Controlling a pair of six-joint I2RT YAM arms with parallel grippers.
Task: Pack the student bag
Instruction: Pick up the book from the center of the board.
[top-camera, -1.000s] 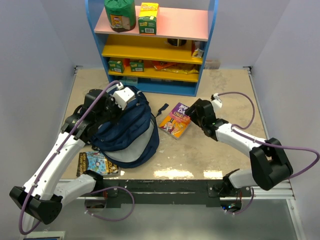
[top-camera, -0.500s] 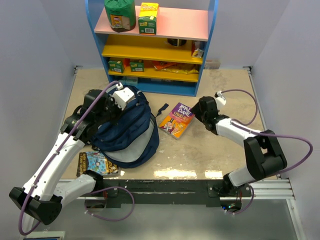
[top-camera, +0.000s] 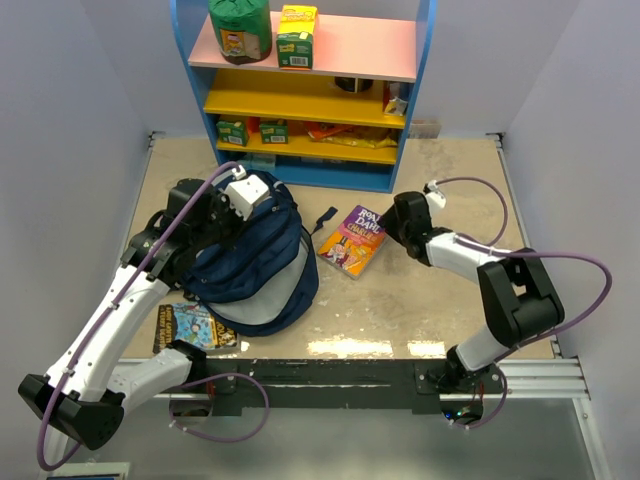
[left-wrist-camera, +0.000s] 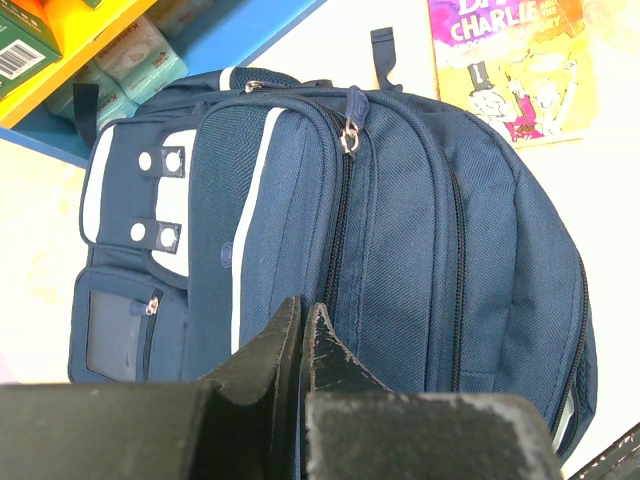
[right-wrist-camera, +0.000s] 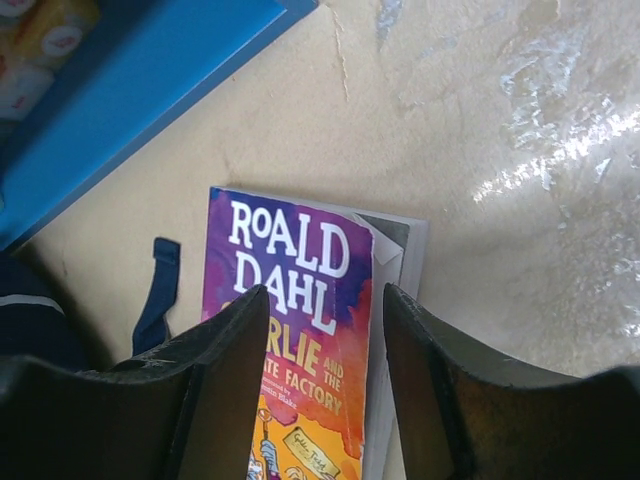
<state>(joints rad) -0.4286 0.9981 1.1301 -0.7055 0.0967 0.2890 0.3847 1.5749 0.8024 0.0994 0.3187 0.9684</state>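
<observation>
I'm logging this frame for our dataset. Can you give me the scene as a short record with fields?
student bag: on table, visible zips closed
left gripper: shut, above bag
right gripper: open, above Roald Dahl book
Roald Dahl book: flat on table, right of bag
second book: flat, at bag's near-left side
packed: neither book

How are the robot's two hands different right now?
The left gripper is shut; the right gripper is open. The left gripper faces the blue backpack; the right gripper faces the Roald Dahl book on the table. Both have two dark fingers.
</observation>
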